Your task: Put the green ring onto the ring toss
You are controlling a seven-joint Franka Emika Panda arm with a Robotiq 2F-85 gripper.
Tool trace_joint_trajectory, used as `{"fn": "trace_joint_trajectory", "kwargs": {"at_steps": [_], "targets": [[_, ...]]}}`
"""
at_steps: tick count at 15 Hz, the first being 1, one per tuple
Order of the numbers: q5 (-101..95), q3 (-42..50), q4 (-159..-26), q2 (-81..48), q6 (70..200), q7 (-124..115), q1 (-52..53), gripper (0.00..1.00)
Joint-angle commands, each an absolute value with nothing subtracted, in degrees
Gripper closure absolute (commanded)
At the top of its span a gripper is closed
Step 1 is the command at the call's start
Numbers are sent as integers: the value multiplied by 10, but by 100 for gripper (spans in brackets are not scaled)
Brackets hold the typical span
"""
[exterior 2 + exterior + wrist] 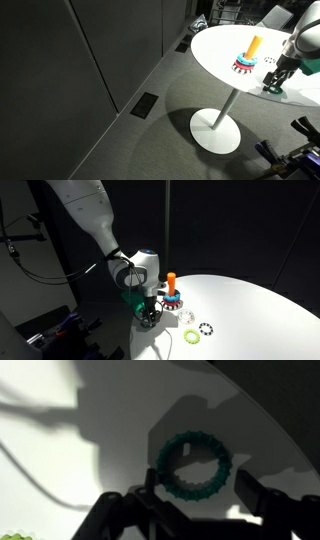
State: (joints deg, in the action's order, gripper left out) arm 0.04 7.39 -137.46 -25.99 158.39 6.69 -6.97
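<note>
In an exterior view, a low, near camera looks across the counter [250, 305]; in an exterior view, a high, distant one looks down on counter [215, 45] and floor [100, 130]. Both share the ring toss [171, 288]. Wrist view faces down, close, past the fingers [255, 495].

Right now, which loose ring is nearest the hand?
The dark green ring: in the wrist view it lies between the fingers of the open hand. The yellow-green ring and the black notched ring lie well clear of it.
</note>
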Motion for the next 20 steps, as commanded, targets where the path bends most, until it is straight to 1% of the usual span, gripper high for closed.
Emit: {"fn": "trace_joint_trajectory", "kwargs": {"at_steps": [1, 2, 4, 9, 20], "targets": [[-7, 70, -1365, -264, 1583, 52, -70, 50], [-6, 69, -1366, -259, 1582, 53, -70, 57], [-6, 71, -1369, -246, 1576, 53, -71, 58], [-12, 81, -1371, -209, 1550, 40, -66, 58], [-2, 75, -1324, -113, 1420, 23, -66, 58]]}}
